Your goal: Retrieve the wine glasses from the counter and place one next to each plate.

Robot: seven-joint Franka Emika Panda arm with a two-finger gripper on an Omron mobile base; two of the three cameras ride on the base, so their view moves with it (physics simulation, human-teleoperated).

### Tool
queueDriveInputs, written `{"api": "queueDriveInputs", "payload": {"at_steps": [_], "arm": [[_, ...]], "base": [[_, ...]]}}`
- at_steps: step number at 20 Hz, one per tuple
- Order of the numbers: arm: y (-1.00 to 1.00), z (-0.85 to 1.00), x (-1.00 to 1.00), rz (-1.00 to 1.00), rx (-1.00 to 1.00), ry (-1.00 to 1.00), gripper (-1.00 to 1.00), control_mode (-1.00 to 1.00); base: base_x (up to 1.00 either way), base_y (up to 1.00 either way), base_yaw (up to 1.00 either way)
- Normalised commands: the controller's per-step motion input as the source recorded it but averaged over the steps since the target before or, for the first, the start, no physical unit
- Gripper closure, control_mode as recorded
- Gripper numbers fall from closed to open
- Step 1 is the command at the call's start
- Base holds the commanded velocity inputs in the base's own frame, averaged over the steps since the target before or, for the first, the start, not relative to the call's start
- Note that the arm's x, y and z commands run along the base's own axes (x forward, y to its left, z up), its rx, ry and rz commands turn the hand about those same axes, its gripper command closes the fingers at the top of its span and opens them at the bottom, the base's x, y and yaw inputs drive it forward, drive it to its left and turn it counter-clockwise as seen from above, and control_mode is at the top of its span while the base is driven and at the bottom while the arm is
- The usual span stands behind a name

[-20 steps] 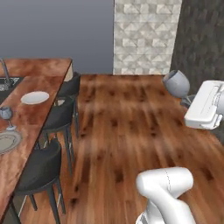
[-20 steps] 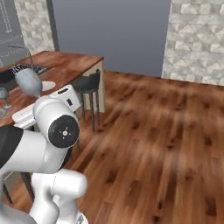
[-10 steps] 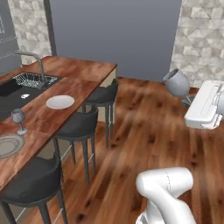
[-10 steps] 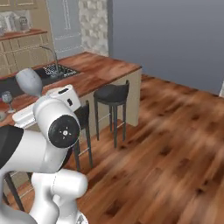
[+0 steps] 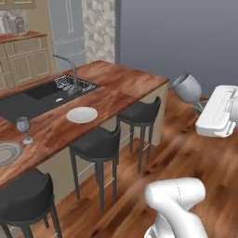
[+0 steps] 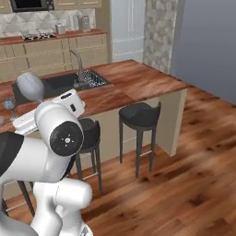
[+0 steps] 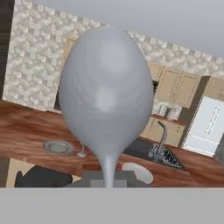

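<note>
Wine glass of translucent blue-grey glass with a rounded bowl [image 7: 106, 94] sits nearest of all, pinched by its thin stem in the robot's two-finger claw [image 5: 203, 107], whose jaws are pressed together on it; the glass is carried tilted in the air over the wooden floor [image 5: 195, 162], well apart from the counter. Between the arm and the reddish-brown wood-grain counter [image 5: 125, 86] stand three black round-seated bar stools [image 5: 95, 144], lined up along the counter's near edge and blocking its beige side.

On the counter, near that edge, lie two plates: a plain white round plate [image 5: 82, 115] and, further left, a grey metallic plate with a ringed rim [image 5: 7, 152]. A second small stemmed glass [image 5: 23, 128] stands upright just beside the grey plate, between the two plates. That makes two glasses, one held and one set down.

Behind the plates a dark sink [image 5: 39, 95] with a curved grey tap [image 5: 69, 67] is set into the counter. Beyond it stand beige panelled cabinets [image 6: 50, 55] and a pale tall fridge [image 6: 126, 27].
</note>
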Motion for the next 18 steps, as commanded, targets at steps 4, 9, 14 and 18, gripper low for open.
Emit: {"api": "queueDriveInputs", "payload": {"at_steps": [4, 9, 14, 18], "arm": [[0.00, 0.00, 0.00, 0.00, 0.00, 0.00, 1.00, 1.00], [0.00, 0.00, 0.00, 0.00, 0.00, 0.00, 1.00, 1.00], [0.00, 0.00, 0.00, 0.00, 0.00, 0.00, 1.00, 1.00], [0.00, 0.00, 0.00, 0.00, 0.00, 0.00, 1.00, 1.00]], "base": [[0.78, -0.76, 0.68], [0.54, -0.85, 0.64], [0.38, -1.00, 0.31], [0.83, -0.82, 0.26]]}}
